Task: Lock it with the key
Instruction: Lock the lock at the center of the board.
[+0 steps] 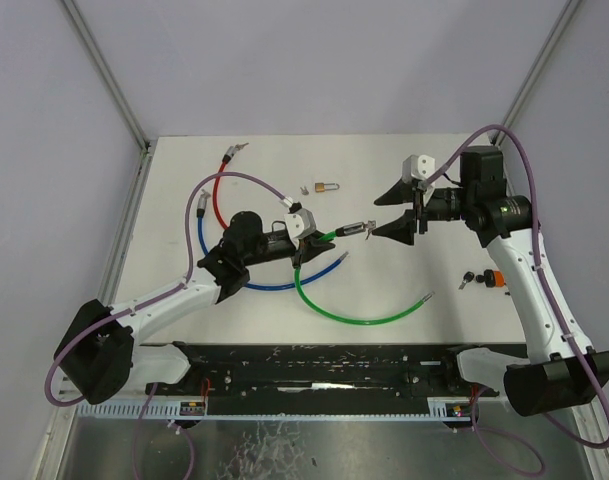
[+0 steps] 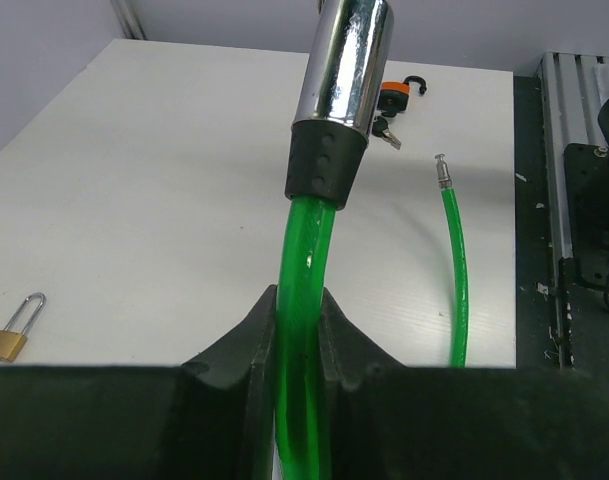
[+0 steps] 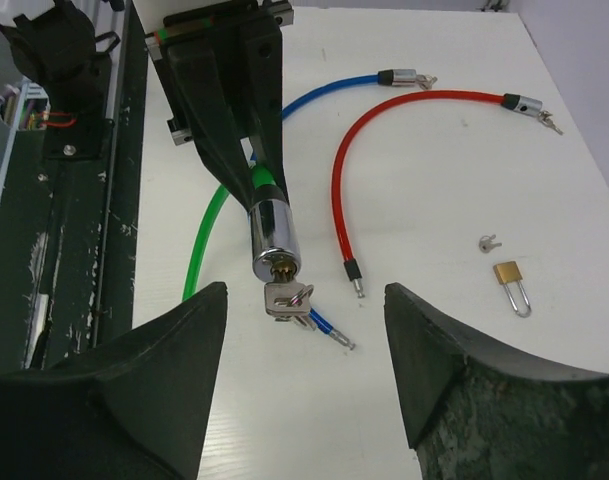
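The green cable lock (image 1: 356, 318) curves above the table, and my left gripper (image 1: 302, 238) is shut on the cable just behind its black collar (image 2: 327, 162). The chrome lock body (image 3: 271, 232) is held up off the table, pointing toward the right arm. A key (image 3: 285, 298) on a small ring sits in the lock's end face. My right gripper (image 3: 304, 292) stands open just short of the key, one finger on each side, touching nothing. The cable's free pin end (image 2: 441, 170) is up off the table.
A red cable lock (image 1: 216, 195) and a blue one (image 1: 284, 285) lie around the left arm. A brass padlock (image 1: 329, 187) with a small key (image 3: 489, 241) rests at the table's back. An orange padlock (image 1: 492, 278) lies near the right arm.
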Motion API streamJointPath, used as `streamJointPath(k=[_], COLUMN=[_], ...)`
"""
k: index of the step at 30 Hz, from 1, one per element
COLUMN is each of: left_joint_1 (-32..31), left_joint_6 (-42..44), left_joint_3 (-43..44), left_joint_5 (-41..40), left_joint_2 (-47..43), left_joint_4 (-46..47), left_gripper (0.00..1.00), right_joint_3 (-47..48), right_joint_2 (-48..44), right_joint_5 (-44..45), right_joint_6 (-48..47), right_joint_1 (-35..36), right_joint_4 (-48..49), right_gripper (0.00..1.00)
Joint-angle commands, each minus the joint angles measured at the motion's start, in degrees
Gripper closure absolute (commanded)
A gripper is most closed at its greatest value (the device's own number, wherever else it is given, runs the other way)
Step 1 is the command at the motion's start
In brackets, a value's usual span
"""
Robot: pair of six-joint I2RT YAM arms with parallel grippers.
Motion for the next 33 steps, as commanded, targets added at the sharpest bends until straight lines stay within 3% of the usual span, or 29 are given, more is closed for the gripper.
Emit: streamJointPath(k=[1, 6, 21, 27, 31, 33], left_joint_1=[0.1, 0.1, 0.1, 2.7, 6.2, 7.9], left_joint_6=[0.2, 0.3, -1.1, -7.3, -13.9, -17.9], left_joint_3=[0.6, 0.6, 0.3, 1.2, 1.7, 2.7], left_joint_5=[1.7, 1.6, -1.5, -6.5, -7.2, -6.7], left_joint_2=[-0.4, -0.6, -1.3, -1.2, -1.4, -1.4], left_joint_4=[4.6, 4.5, 5.4, 6.7, 10.0, 12.7], left_gripper=[1.0, 1.0, 1.0, 1.0, 1.0, 1.0], right_joint_3=[-0.3, -1.5, -2.7, -0.3, -2.8, -7.0], right_joint_2=[0.0, 0.7, 1.2, -2.5, -4.6, -5.3], right_joint_5=[-7.2, -7.4, -3.9, -10.4, -10.3, -9.1], right_joint_6=[8.6, 10.6, 13.1, 15.1, 17.5, 25.6], right_joint_1=[-1.4, -1.5, -1.6, -4.7, -9.6, -12.2], right_joint_4=[7.2, 8.2, 9.0, 6.9, 9.3, 15.9], right_gripper=[0.32, 0.39, 0.42, 0.22, 0.21, 0.21])
